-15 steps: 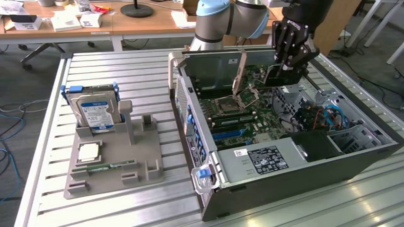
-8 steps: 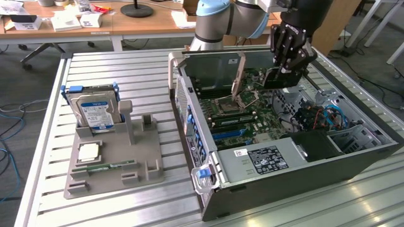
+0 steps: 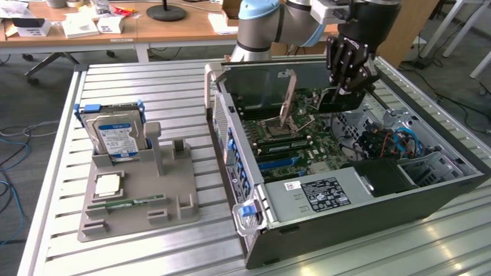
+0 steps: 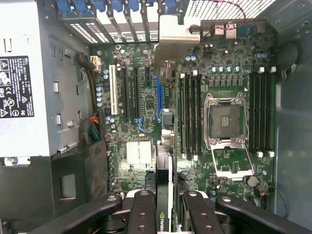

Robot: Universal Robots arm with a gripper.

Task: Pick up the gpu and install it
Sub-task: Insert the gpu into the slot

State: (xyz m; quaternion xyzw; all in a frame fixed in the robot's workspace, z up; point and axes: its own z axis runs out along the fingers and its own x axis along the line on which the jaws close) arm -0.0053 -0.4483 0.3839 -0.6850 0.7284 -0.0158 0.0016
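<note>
Your pincer (image 3: 349, 86) hangs inside the open computer case (image 3: 429, 190) on the bench (image 3: 138, 86). Its fingers (image 4: 144, 214) are partly closed on the gpu (image 4: 164, 170), gripping it edge-on above the motherboard (image 4: 229, 63), beside the empty processor socket (image 4: 226, 119).

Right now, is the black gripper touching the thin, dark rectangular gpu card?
Touching. In the wrist view the black gripper clamps the thin, dark rectangular gpu card between its fingers, one on each face.
</note>
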